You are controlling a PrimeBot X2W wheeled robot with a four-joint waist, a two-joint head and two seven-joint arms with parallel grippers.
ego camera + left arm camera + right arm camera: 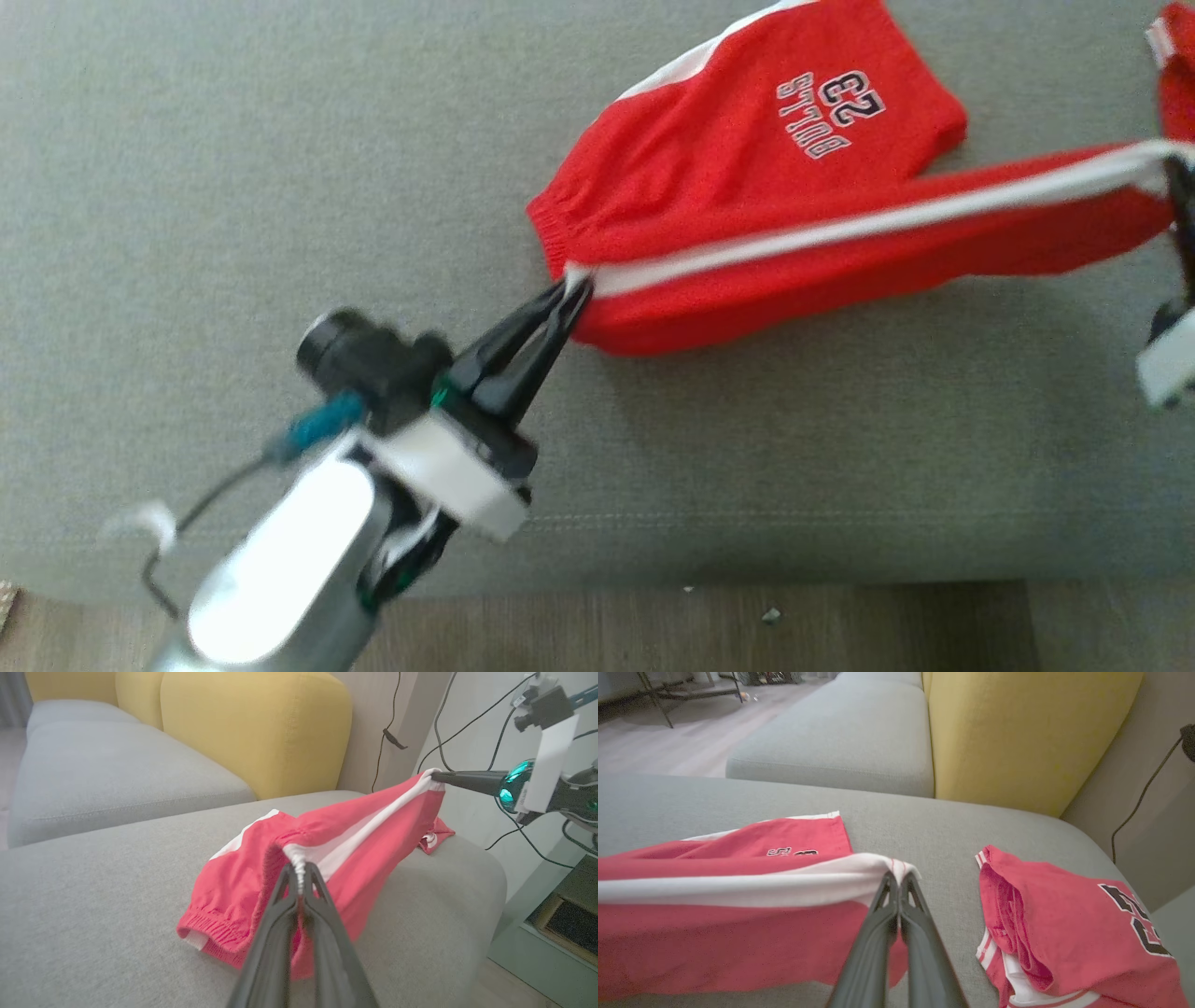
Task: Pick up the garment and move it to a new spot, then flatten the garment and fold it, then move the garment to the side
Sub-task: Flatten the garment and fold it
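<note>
We see one grey sofa seat [233,187] carrying two red garments. The red shorts [747,159] sit toward its far right corner, one leg flat and the other pulled taut above the cushion. The second red garment [1064,914] lies crumpled at the right edge, partly cut off. Two pincers: the left pincer [571,291] is clamped tight on the waistband and the right pincer [899,877] on the striped hem.

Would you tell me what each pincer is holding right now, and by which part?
Both hold the red shorts by the white side stripe: left pincer at the elastic waistband, right pincer at the leg hem.
</note>
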